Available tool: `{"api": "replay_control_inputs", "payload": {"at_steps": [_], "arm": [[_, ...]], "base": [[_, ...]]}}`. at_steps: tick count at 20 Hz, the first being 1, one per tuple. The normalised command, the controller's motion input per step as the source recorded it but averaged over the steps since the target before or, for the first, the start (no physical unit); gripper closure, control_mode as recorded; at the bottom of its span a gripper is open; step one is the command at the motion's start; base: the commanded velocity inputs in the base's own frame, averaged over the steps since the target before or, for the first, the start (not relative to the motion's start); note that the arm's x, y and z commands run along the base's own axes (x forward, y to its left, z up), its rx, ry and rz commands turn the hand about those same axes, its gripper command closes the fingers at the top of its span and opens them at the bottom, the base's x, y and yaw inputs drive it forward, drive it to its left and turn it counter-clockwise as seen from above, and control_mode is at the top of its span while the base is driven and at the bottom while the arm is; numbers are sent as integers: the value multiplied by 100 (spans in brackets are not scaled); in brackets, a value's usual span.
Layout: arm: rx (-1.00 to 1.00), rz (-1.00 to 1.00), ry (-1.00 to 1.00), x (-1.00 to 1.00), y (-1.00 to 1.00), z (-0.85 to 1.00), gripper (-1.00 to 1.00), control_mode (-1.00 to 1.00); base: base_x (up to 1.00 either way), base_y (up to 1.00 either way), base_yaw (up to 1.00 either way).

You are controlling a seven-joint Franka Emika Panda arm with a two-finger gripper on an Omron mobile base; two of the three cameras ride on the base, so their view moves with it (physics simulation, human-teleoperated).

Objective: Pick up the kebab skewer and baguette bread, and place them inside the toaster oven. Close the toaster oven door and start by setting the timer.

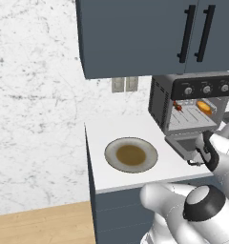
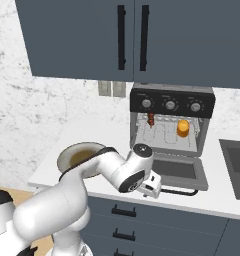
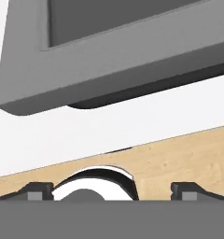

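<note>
- The gripper hangs low at the front edge of the bench, just under the front lip of the dropped toaster oven door; its jaws stand fully apart, released, with nothing between them and touching nothing.
- In the hand view the two dark fingertips sit wide at about 7 and 5 o'clock, with the door's grey upper face filling the 12 o'clock half, a white strip of bench beneath it and wood floor lower.
- The toaster oven stands at the back of the bench under the dark wall cabinets, with its door lying flat and open toward the robot.
- The kebab skewer rests on the wire rack inside, at about 10 o'clock of the cavity in the right base view.
- The baguette bread sits on the same rack, well apart from the skewer, at about 2 o'clock of the cavity.
- Three round knobs line the oven's top panel.
- A grey plate with a brown centre lies on the bench at 9 o'clock of the oven, near it but apart.
- A sink shows at 3 o'clock of the oven in the right base view.
</note>
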Motion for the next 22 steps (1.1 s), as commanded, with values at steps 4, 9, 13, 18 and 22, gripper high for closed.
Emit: {"api": "replay_control_inputs", "payload": {"at_steps": [4, 9, 13, 18, 22], "arm": [[-6, 8, 0, 10, 0, -31, -100, -100], [-6, 5, 0, 28, 0, -10, -100, -100], [-9, 4, 0, 10, 0, -23, -100, -100], [-8, 2, 0, 1, -1, -13, -100, -100], [-4, 0, 0, 0, 0, -12, -100, -100]], "base": [[0, 0, 0], [0, 0, 0], [0, 0, 0], [0, 0, 0], [0, 0, 0]]}}
